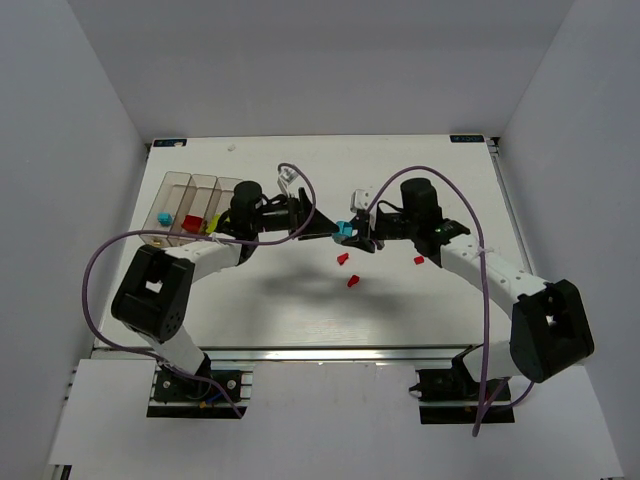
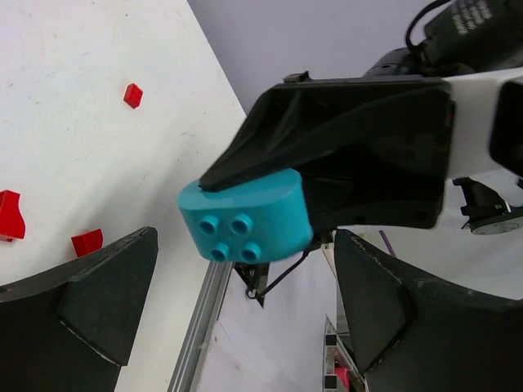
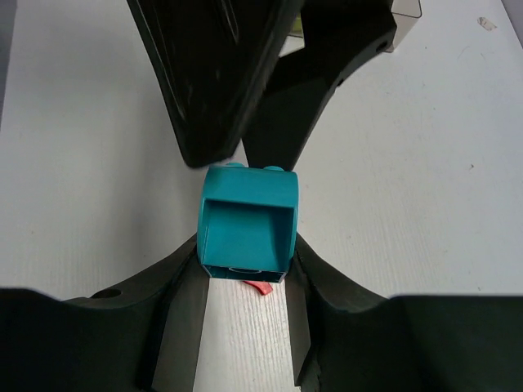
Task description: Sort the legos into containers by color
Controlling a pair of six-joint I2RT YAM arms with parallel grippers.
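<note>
The right gripper (image 3: 245, 273) pinches a cyan four-stud brick (image 3: 248, 220) between its fingers, holding it in the air above the middle of the table (image 1: 300, 310). The left gripper (image 2: 245, 282) faces it with jaws spread wide, one finger on each side of the brick and neither touching it (the studs point at the left wrist camera). Three red bits (image 1: 352, 282) lie on the table nearby. The clear containers (image 1: 195, 185) stand at the far left, with cyan, red and lime pieces showing inside.
</note>
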